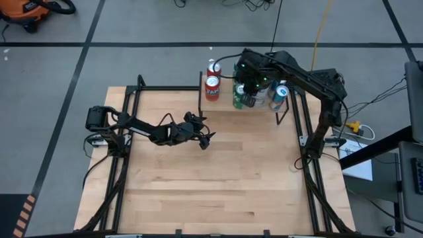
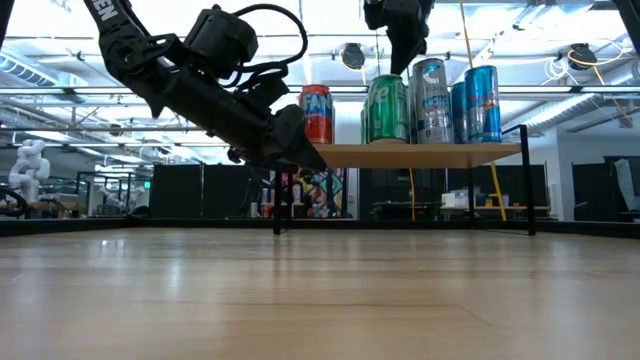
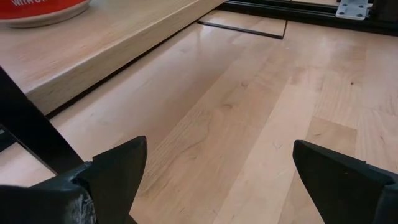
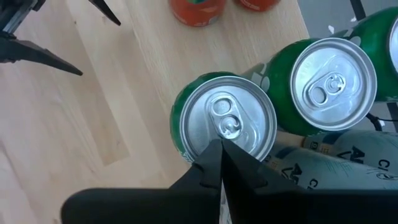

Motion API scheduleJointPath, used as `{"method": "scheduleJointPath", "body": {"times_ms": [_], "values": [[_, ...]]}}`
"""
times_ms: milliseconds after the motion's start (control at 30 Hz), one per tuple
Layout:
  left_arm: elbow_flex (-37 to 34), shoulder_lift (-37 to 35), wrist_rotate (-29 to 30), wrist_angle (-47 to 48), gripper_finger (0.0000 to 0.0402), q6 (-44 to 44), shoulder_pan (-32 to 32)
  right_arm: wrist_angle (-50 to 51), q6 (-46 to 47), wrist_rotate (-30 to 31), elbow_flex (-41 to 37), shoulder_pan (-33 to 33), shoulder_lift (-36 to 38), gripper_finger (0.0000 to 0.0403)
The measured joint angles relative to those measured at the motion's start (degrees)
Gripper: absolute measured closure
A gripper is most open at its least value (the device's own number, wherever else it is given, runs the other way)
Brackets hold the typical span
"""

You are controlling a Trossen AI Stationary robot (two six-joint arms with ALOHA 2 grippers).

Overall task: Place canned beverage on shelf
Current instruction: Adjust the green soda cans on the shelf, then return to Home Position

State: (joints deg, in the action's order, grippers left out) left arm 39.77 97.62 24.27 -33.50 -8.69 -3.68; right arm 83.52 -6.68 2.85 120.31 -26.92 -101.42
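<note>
**Cans lined up on the shelf, right gripper poised over a green one**

While the left gripper (image 1: 206, 140) hangs with its fingers spread wide above the bare middle of the surface (image 1: 218, 192), just in front of the shelf's front edge, the right gripper (image 1: 246, 88) sits over the cans at the far edge. Seen from the right wrist, its two dark fingers (image 4: 217, 163) are pressed together into a single point right above the lid of a green can (image 4: 224, 124), at the rim nearest the camera; whether they touch the lid cannot be told. They pinch nothing.

Every can stands upright on the shelf (image 2: 420, 155), a light wood plank on thin black legs at the far edge of the surface. From the low view, a red can (image 2: 317, 113) stands toward one end of the plank, apart from the rest. That green can (image 2: 387, 108) comes next, then a silver can (image 2: 431, 100) touching it, and a blue can (image 2: 481, 103) at the other end. From the right wrist, a second green can (image 4: 333, 84) stands just beside the first.
</note>
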Motion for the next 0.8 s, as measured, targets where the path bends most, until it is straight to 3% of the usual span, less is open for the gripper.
{"method": "scheduleJointPath", "body": {"times_ms": [133,333,400,567,633,800], "values": [[0.0,0.0,1.9,0.2,0.0004,0.0,0.4,0.9,1.8,1.5,2.1,0.4,0.2,0.0403],[0.0,-0.2,20.0,0.0,0.0004,6.8,4.2,0.6,4.8,4.7,3.4,2.6,6.1,0.0403],[0.0,-0.4,19.1,-0.3,0.0004,7.6,4.6,0.1,5.7,5.5,3.3,4.0,8.1,0.0403],[0.0,-0.4,9.3,-0.2,0.0004,2.7,5.0,-10.3,6.0,6.4,-2.4,12.5,16.1,0.0403],[0.0,-0.5,8.4,-0.7,0.0005,1.6,5.6,-18.0,6.0,6.7,-8.2,17.8,20.1,0.0403],[0.1,-5.7,3.9,-6.4,0.004,9.1,9.2,-41.2,6.4,10.4,-31.0,30.2,29.8,0.0403]]}}
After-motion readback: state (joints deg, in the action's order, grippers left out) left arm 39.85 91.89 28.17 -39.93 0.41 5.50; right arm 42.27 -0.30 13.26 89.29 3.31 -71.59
